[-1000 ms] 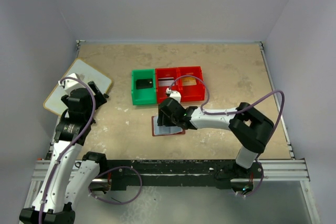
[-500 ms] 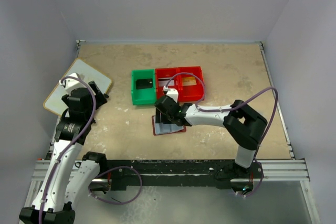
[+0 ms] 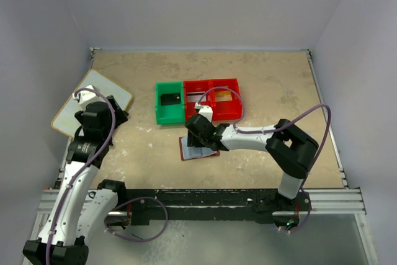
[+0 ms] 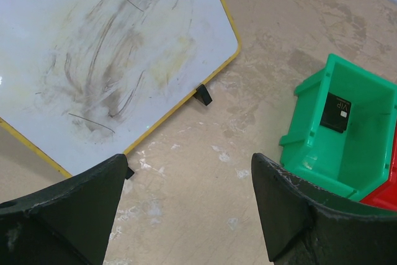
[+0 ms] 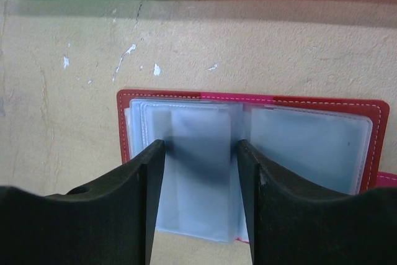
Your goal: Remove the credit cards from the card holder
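The card holder (image 3: 209, 153) lies open on the table just in front of the bins, maroon cover down and pale clear sleeves (image 5: 304, 147) up. My right gripper (image 5: 201, 147) hangs low over its left sleeve stack, fingers apart on either side of one sleeve and holding nothing. No card shows in the sleeves. A black credit card (image 4: 337, 112) lies in the green bin, also seen from above (image 3: 170, 99). A silver-grey card (image 3: 196, 97) and a gold-brown card (image 3: 224, 97) lie in the red bins. My left gripper (image 4: 189, 209) is open over the edge of the white board at the left.
The green bin (image 3: 159, 108) and two red bins (image 3: 236, 107) stand in a row behind the holder. A smudged white board (image 4: 93, 48) with a yellow edge lies at the far left (image 3: 93, 88). Walls close off the table's sides and back.
My right gripper shifted slightly toward the bins and back over the holder, and its fingers have drawn closer together. The left arm has barely moved.
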### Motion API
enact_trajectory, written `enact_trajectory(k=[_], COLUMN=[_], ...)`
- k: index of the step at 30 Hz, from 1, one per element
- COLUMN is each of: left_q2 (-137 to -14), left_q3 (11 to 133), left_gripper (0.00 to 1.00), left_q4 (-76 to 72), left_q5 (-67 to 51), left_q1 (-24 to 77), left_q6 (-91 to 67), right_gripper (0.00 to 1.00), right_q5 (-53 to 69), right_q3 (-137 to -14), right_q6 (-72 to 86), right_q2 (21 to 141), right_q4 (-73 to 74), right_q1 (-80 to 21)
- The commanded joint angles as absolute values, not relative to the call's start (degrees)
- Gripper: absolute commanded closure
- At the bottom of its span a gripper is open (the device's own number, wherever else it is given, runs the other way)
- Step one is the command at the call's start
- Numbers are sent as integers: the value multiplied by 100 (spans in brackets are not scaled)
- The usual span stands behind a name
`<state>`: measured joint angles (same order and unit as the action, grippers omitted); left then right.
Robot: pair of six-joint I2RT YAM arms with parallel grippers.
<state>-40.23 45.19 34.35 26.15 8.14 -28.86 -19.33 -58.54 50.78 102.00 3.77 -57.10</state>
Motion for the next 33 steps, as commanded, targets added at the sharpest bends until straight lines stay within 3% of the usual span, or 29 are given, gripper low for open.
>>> enact_trajectory(k=[1, 13, 19, 29, 33], left_q2=[-4111, -4434, -4139, -3772, -3552], left_q3=[4545, 4440, 3918, 3771, 3653], left_gripper=[22, 22, 25, 25, 25], left_q4=[3195, 3038, 2597, 2585, 2535], left_q5=[2577, 2212, 1280, 1123, 1202], left_q1=[787, 791, 791, 791, 792], left_q6=[-2798, -2940, -3871, -4770, -4903], right_gripper=[47, 48, 48, 48, 40], right_q5=[-1794, -1333, -1245, -1117, -1454], right_q3=[-5594, -4347, -3925, -3941, -4509], right_q6=[5089, 5067, 4922, 4694, 4597], right_q2=[9778, 8965, 8470, 8393, 8643], right_q4=[-45, -1141, -1403, -1413, -958], right_q1=[-5725, -5722, -5702, -5684, -5708])
